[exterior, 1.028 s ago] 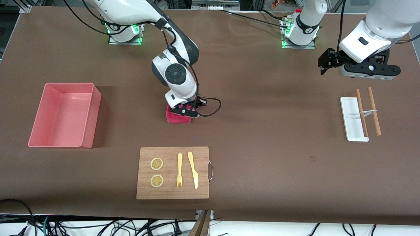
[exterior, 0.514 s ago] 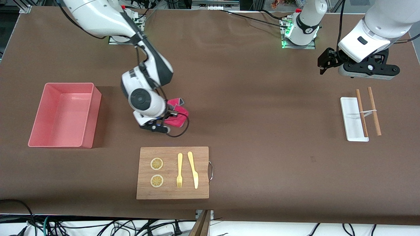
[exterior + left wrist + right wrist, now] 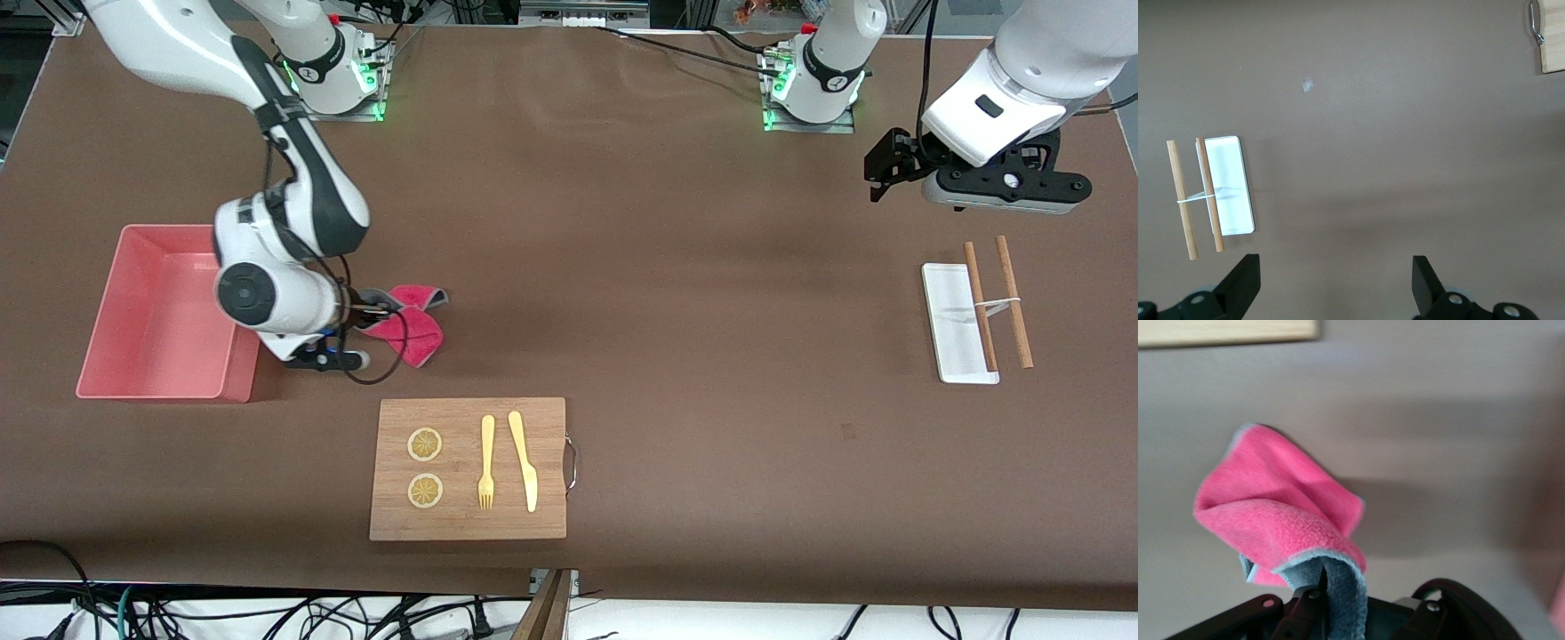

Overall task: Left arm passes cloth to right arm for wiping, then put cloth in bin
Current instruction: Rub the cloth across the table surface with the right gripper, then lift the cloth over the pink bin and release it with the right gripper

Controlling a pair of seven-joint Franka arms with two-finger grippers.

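The cloth (image 3: 411, 322), magenta-pink with a grey underside, hangs crumpled from my right gripper (image 3: 363, 313), which is shut on one grey-edged fold. In the right wrist view the cloth (image 3: 1281, 510) droops from the right gripper (image 3: 1327, 590) and casts a shadow on the table. Gripper and cloth are over the brown table, just beside the wall of the pink bin (image 3: 151, 311) that faces the left arm's end. The bin holds nothing. My left gripper (image 3: 882, 169) waits open over the table at the left arm's end, its fingers spread wide (image 3: 1336, 270) with nothing between them.
A wooden cutting board (image 3: 467, 524) with two lemon slices, a fork and a knife lies nearer the front camera than the cloth. A white tray (image 3: 949, 329) and a pair of chopsticks (image 3: 1012, 302) lie below the left gripper, also seen as tray (image 3: 1228, 190) and chopsticks (image 3: 1181, 200).
The right arm has carried the cloth from the middle of the table toward the bin, lifting it off the surface. The left arm has stayed still.
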